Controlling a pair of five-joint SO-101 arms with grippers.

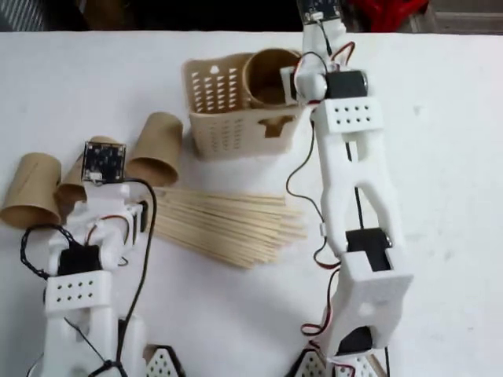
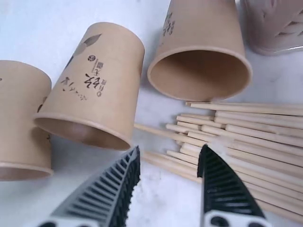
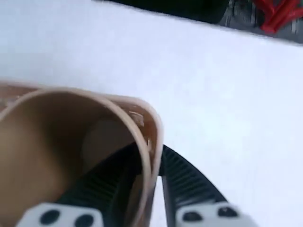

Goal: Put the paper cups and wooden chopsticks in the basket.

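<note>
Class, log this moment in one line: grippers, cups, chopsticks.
left gripper: open, over chopsticks ends | right gripper: shut on paper cup in basket | three loose cups lying on table

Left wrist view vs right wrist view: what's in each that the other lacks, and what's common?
Left wrist view's own: three paper cups lying on their sides, the chopsticks piled beside them, a corner of the basket, and the left gripper with fingers open near the chopstick ends.
Right wrist view's own: the right gripper shut on another cup, its wall pinched, one finger inside and one outside; dark clutter in the background.
Shared: the white table.
</note>
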